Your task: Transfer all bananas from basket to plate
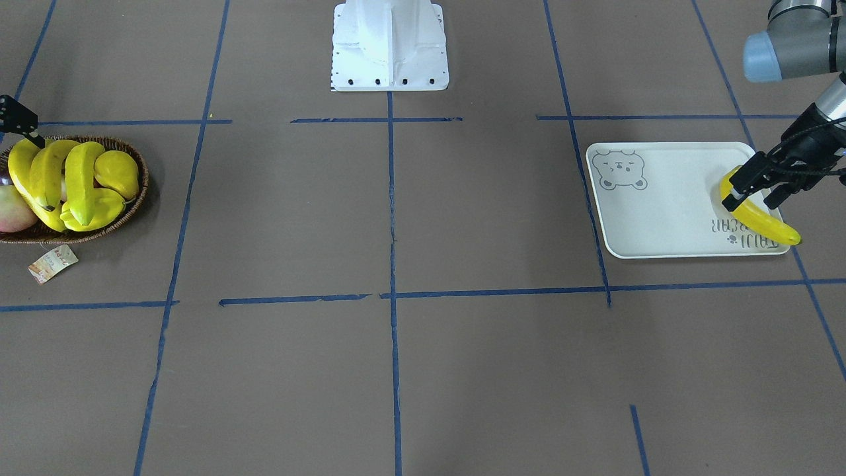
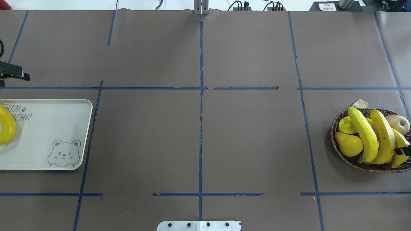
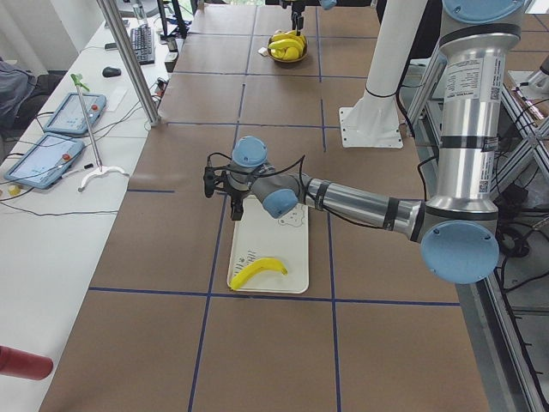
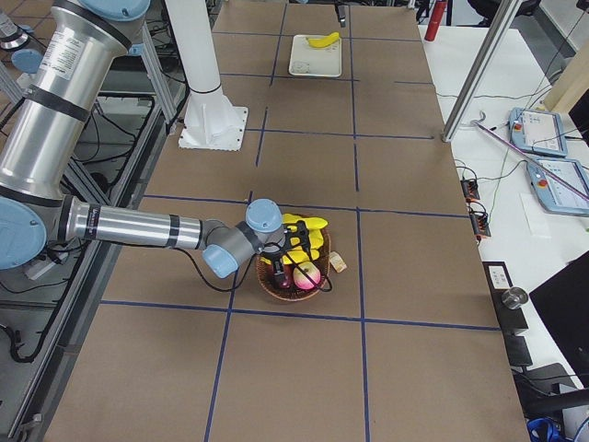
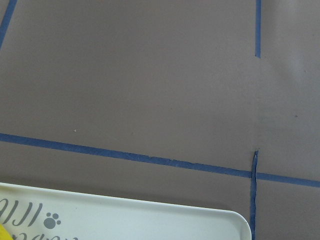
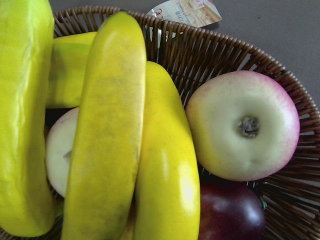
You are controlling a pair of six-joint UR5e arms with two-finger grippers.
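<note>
One banana [image 1: 760,215] lies on the plate [image 1: 661,211] at its lettered end; it also shows in the overhead view [image 2: 4,123]. My left gripper [image 1: 759,192] is open and empty, raised just above that end. Four bananas [image 2: 362,134] [image 2: 383,138] [image 2: 401,144] lie in the basket [image 2: 334,141]. My right gripper [image 1: 18,140] is low over the basket. One of its fingers [image 2: 403,150] rests beside the outermost banana and the other is out of frame, so it looks open. The right wrist view shows the bananas [image 6: 110,135] very close.
The basket also holds a yellow pear [image 2: 348,144], a pale apple [image 6: 245,125] and a dark red fruit [image 6: 230,215]. Its paper tag [image 1: 53,262] lies on the table beside it. The robot's white base [image 1: 390,46] stands mid-table at the robot's side.
</note>
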